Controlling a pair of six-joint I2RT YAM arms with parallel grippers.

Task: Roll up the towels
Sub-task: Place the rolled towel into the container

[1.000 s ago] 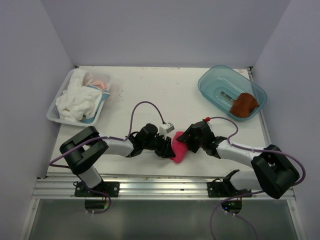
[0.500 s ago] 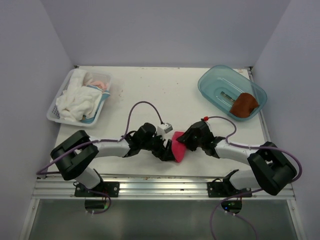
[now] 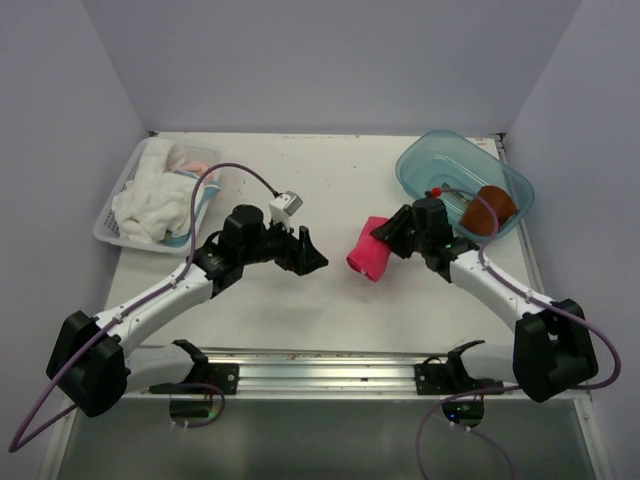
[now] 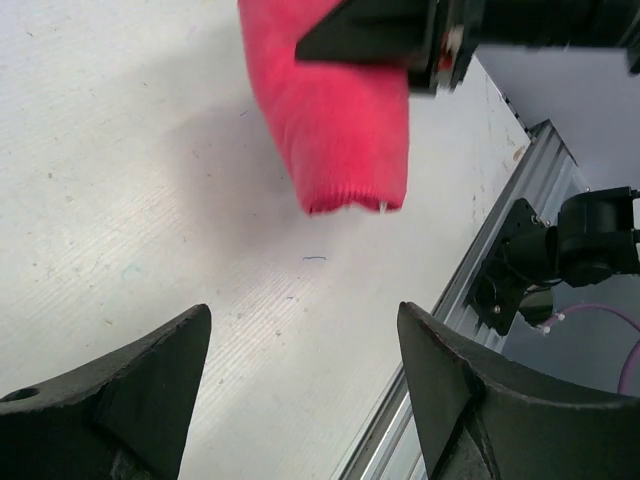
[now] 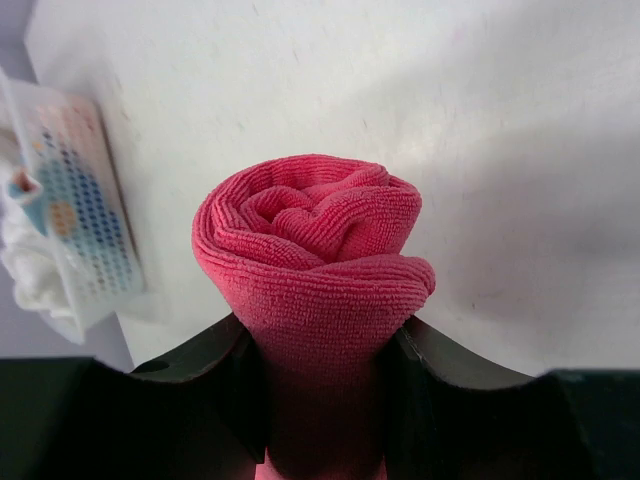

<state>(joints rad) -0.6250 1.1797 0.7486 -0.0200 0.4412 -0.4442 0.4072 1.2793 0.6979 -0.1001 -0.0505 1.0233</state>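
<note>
Left gripper (image 3: 308,262) — jaws spread, empty — sits well left of the teal tub (image 3: 450,140). Right gripper (image 3: 390,238) pinches the rolled pink-red towel (image 3: 367,250) just left of the tub; rust-brown towel (image 3: 488,208) lies inside it

Pink towel (image 3: 366,261) rolled tight; brown towel (image 3: 488,208) in tub (image 3: 428,168).

A white perforated basket (image 3: 106,228) sits at the far left of the pale surface (image 3: 320,180), heaped with white cloths (image 3: 150,202) with pale blue trim and something pinkish (image 3: 200,168) at its back. A translucent blue tub (image 3: 420,168) stands far right. A metal rail (image 3: 320,368) lines the near edge.
</note>
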